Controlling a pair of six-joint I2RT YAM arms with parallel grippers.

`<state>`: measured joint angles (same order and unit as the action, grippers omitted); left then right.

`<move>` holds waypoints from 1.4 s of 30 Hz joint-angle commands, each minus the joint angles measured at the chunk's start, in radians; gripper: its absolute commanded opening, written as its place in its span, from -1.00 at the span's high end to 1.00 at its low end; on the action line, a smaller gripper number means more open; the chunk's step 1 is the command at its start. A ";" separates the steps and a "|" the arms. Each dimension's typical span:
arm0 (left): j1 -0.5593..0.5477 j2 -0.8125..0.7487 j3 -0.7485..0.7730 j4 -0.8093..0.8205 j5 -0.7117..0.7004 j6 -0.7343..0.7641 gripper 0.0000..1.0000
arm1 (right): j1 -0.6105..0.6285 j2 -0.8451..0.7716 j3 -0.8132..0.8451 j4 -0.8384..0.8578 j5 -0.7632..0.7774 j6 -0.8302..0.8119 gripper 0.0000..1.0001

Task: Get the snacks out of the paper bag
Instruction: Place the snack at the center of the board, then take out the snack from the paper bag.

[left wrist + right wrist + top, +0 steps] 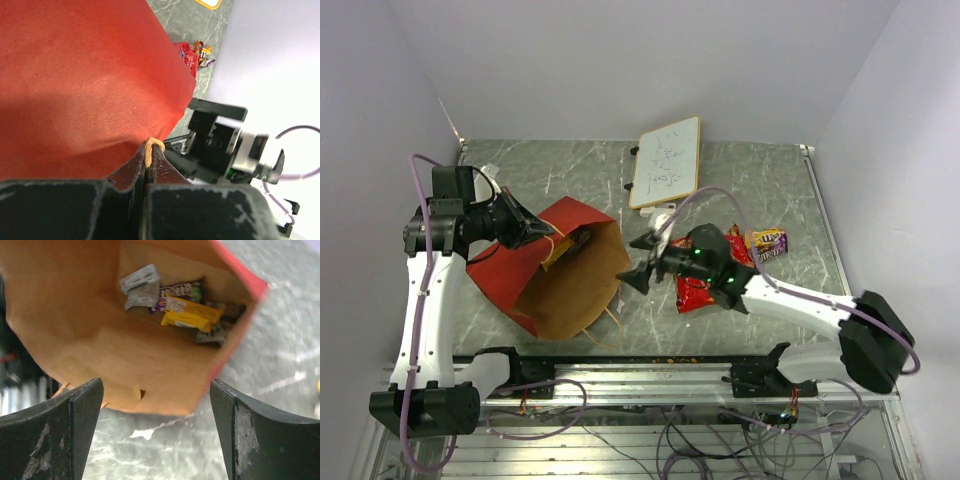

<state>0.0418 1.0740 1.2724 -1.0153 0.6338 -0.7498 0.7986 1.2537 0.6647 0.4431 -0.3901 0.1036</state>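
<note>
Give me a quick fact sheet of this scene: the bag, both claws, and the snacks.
paper bag: lying on its side, mouth toward the right gripper
left gripper: shut on the paper bag at its handle
right gripper: open, empty, facing the bag's mouth
inside bag: yellow bar, silver wrapper, dark wrapper
outside bag: red packet and small candy pack, on the table

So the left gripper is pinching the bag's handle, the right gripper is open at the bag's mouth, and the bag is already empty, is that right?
Not quite: the bag is not empty. The right wrist view shows candy bars inside it. The rest holds: the left gripper is shut on the handle, and the right gripper is open at the mouth.
</note>
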 commanded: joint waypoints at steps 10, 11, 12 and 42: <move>-0.007 0.021 0.086 -0.056 -0.026 -0.023 0.86 | 0.306 0.438 0.247 0.212 0.064 -1.018 -0.68; -0.008 0.020 0.084 -0.058 -0.029 -0.026 0.86 | 0.306 0.471 0.274 0.193 0.063 -1.049 -0.67; -0.008 0.021 0.080 -0.060 -0.025 -0.028 0.86 | 0.307 0.503 0.304 0.163 0.063 -1.083 -0.66; -0.007 0.083 0.135 -0.064 0.011 0.011 0.86 | 0.312 1.033 0.886 -0.204 0.382 -1.377 -0.63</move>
<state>0.0410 1.1648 1.3846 -1.0794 0.6159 -0.7547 1.1088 2.2360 1.5009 0.2619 -0.0711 -1.2278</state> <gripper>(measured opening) 0.072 0.814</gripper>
